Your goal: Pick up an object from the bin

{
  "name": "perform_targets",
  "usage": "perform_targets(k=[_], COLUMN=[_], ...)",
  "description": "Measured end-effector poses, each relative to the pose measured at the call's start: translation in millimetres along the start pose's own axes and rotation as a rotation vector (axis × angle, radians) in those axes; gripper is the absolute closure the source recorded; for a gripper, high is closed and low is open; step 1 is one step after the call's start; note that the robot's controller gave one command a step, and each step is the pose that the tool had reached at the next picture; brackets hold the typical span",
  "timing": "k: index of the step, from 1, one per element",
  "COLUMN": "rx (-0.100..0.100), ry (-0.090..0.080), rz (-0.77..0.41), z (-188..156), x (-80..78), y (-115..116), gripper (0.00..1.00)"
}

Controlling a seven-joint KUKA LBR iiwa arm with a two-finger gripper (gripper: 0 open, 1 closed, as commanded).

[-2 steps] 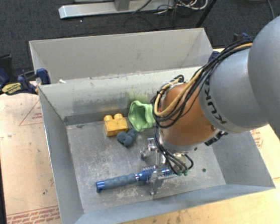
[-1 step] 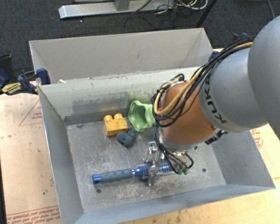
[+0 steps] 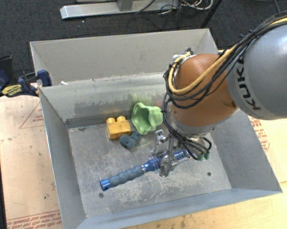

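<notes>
My gripper reaches down under the arm's orange cover to the floor of the bin, right of the middle. It sits at the right end of a blue-handled tool, which lies flat and runs from there to the lower left. The tool's shiny right end is partly hidden by the gripper. A small grey-blue lump lies just up and left of the gripper. A pale green soft cup-like thing lies behind it, close to the cover.
A yellow toy block rests near the bin's back wall, left of the green thing. The arm and its cover hide the bin's right side. Bare floor shows at the left and along the front.
</notes>
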State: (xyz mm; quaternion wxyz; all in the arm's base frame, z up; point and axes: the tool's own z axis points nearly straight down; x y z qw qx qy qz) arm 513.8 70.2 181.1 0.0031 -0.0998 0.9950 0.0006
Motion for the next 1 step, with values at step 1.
perform_targets(k=[1], rx=[0.000], ry=[0.001], rz=[-0.009], z=[-45.8], x=[7.3], y=[2.9], gripper=[1.00])
